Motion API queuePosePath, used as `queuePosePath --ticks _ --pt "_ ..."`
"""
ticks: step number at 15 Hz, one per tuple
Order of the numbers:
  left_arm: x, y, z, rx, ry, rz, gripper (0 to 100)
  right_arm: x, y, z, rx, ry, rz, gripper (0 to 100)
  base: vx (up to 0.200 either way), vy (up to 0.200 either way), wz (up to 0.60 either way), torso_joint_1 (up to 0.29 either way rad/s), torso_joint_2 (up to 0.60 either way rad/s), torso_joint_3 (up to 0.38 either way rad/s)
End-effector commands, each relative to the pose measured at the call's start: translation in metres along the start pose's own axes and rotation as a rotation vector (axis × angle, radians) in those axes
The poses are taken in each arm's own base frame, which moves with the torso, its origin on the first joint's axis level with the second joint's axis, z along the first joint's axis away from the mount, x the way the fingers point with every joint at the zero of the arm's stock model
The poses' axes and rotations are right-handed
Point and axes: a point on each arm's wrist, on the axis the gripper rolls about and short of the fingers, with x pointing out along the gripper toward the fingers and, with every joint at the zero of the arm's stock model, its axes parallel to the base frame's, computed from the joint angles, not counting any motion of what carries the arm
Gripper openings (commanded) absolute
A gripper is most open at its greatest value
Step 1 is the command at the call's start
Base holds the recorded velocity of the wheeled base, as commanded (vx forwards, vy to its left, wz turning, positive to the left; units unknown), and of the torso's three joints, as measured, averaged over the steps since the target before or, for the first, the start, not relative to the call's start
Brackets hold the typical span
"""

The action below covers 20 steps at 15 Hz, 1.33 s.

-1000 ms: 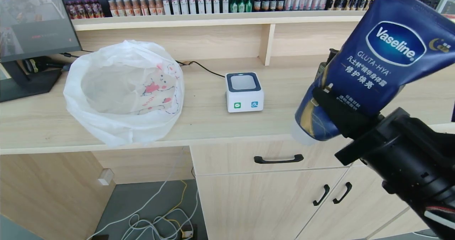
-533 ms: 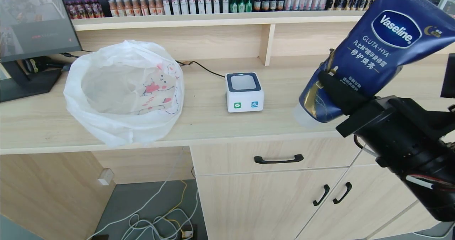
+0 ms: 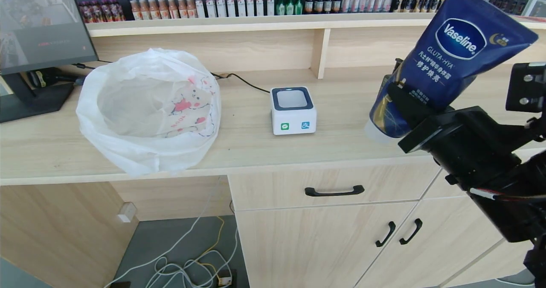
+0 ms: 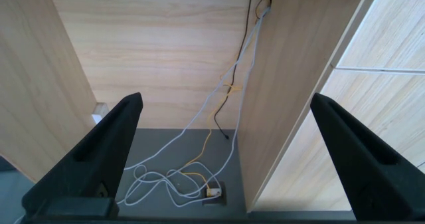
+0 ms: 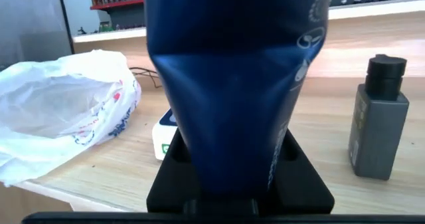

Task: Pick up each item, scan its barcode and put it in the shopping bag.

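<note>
My right gripper [image 3: 416,104] is shut on a dark blue lotion tube [image 3: 452,49], held tilted above the counter's right end, with its pale cap end low and toward the scanner. The right wrist view has the tube [image 5: 232,84] close up between the black fingers [image 5: 295,154]. The white scanner box [image 3: 293,110] with a grey top window sits mid-counter. A white plastic shopping bag [image 3: 149,109] stands open to its left. My left gripper [image 4: 226,157] hangs open below the counter, with nothing between its fingers.
A grey bottle with a black cap [image 5: 378,117] stands on the counter beside the tube. A monitor [image 3: 40,23] is at the far left. Bottles line the back shelf [image 3: 256,21]. Drawers and cupboard doors [image 3: 335,190] lie below, with cables [image 4: 192,177] on the floor.
My right gripper has carried the tube forward, away from the camera and over the counter's right end. The bag and scanner have not moved.
</note>
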Motion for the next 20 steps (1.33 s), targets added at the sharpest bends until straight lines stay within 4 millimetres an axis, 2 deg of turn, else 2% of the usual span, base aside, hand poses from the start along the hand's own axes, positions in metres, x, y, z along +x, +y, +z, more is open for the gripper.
queuePosePath --ticks 1,3,5,10,14,17,20 --pt "0.0 0.0 0.0 -0.003 -0.001 0.002 100 0.008 -0.006 0.005 -0.009 -0.031 -0.027 0 0.0 0.0 0.0 0.0 0.0 0.0" --pt "0.0 0.0 0.0 -0.003 -0.001 0.002 100 0.01 -0.019 0.004 -0.029 -0.035 -0.072 0 0.0 0.0 0.0 0.0 0.0 0.0" --pt "0.0 0.0 0.0 -0.003 -0.001 0.002 100 0.007 -0.023 0.006 -0.035 -0.034 -0.083 0 0.0 0.0 0.0 0.0 0.0 0.0" --pt "0.0 0.0 0.0 0.003 -0.001 0.0 100 -0.003 -0.024 0.013 -0.04 -0.042 -0.085 0 0.0 0.2 0.0 0.001 0.0 0.003" --pt "0.0 0.0 0.0 0.003 -0.001 0.0 100 -0.006 -0.024 0.011 -0.041 -0.031 -0.064 0 0.0 0.2 0.0 0.002 0.0 0.004" --pt "0.0 0.0 0.0 0.0 -0.001 0.0 100 -0.01 -0.024 0.011 -0.043 -0.025 -0.062 0 0.0 0.0 0.0 0.0 0.0 0.0" --pt "0.0 0.0 0.0 0.0 -0.001 0.0 100 0.004 -0.022 0.011 -0.031 -0.047 -0.049 0 0.0 0.0 0.0 0.0 0.0 0.0"
